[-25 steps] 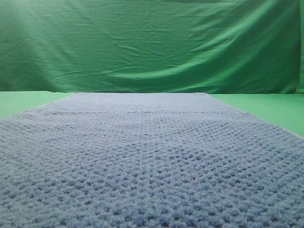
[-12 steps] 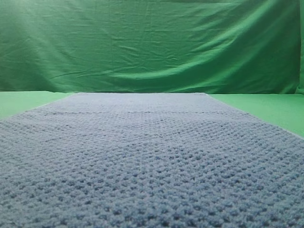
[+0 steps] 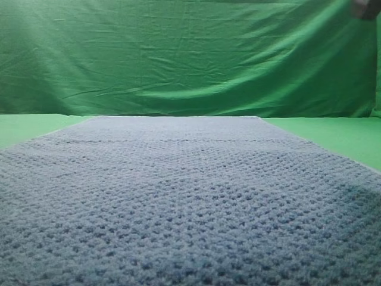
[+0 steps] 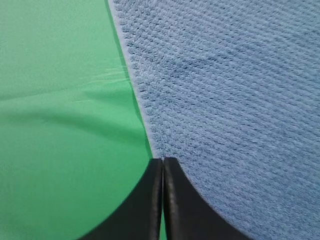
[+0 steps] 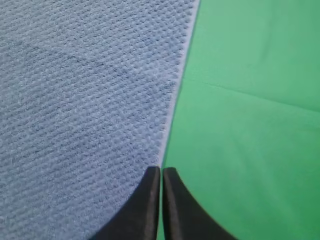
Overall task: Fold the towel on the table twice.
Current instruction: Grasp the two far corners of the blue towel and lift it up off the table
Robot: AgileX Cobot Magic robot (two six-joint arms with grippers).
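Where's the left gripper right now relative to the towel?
In the left wrist view, the left gripper, jaws shut, sits over the towel's left hemmed edge, with bare green table on its left.

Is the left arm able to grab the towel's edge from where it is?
Probably yes: the left gripper hangs shut right over the towel edge, nothing between; its jaws must open first.

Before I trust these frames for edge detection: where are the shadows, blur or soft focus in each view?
Exterior high view: the towel is soft in the foreground, with a shadow at its right side and a dark blur at the top right corner. Left wrist view: sharp weave, the shut left hand is dark, and a shadow band crosses the table. Right wrist view: evenly lit, with the right hand shut.
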